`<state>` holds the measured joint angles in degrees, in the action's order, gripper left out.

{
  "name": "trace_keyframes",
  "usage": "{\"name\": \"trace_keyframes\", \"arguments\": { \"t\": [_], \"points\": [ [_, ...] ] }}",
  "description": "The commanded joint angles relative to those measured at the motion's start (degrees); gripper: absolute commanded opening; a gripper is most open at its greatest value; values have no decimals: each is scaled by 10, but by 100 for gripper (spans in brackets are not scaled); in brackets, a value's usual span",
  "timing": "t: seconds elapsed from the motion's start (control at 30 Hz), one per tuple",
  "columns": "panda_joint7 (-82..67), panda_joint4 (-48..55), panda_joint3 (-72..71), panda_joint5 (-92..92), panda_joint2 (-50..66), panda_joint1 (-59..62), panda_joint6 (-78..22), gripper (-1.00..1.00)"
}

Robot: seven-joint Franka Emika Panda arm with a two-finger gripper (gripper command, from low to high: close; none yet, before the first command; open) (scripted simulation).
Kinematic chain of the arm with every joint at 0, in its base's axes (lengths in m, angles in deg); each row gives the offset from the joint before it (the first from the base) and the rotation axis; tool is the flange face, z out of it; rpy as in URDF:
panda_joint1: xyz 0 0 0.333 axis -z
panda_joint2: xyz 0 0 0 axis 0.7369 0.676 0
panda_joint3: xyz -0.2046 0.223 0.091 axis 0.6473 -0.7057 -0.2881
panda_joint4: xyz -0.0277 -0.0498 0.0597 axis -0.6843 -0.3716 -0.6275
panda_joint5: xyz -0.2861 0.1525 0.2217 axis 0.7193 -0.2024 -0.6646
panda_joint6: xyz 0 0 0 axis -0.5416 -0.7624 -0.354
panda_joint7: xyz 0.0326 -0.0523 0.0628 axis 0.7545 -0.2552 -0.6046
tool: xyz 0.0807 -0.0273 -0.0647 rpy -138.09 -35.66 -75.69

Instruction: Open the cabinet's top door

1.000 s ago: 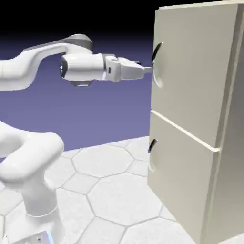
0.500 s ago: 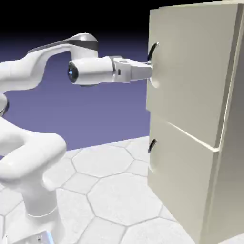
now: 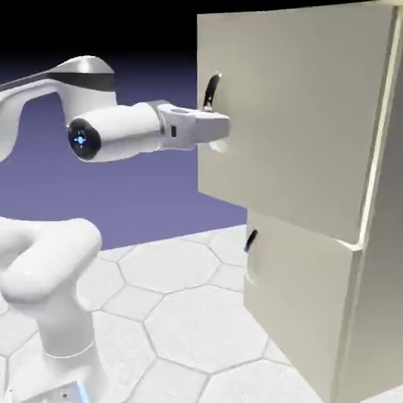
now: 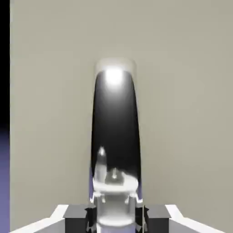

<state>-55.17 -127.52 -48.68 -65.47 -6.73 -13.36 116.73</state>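
Handle between gripper fingertips

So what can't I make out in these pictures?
- Inside of the cabinet: hidden in the exterior view behind the swung-out top door.
- Middle of the upper handle: covered in the exterior view by the end effector.
- Robot's shoulder and elbow: cut off by the exterior view's left edge.
- Lower end of that handle: cut off by the hand view's bottom edge.
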Motion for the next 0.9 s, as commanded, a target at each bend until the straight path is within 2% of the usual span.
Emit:
{"name": "trace_keyframes", "arguments": {
  "t": [0.0,0.43,0.63,0.87],
  "points": [
    [-2,-1,21,18,0,-1,-15,-100],
    [-42,53,291,250,73,-33,-228,-100],
    [-68,131,415,346,148,-90,-339,-100],
    [-95,262,561,434,242,-211,-475,-100]
  ]
}}
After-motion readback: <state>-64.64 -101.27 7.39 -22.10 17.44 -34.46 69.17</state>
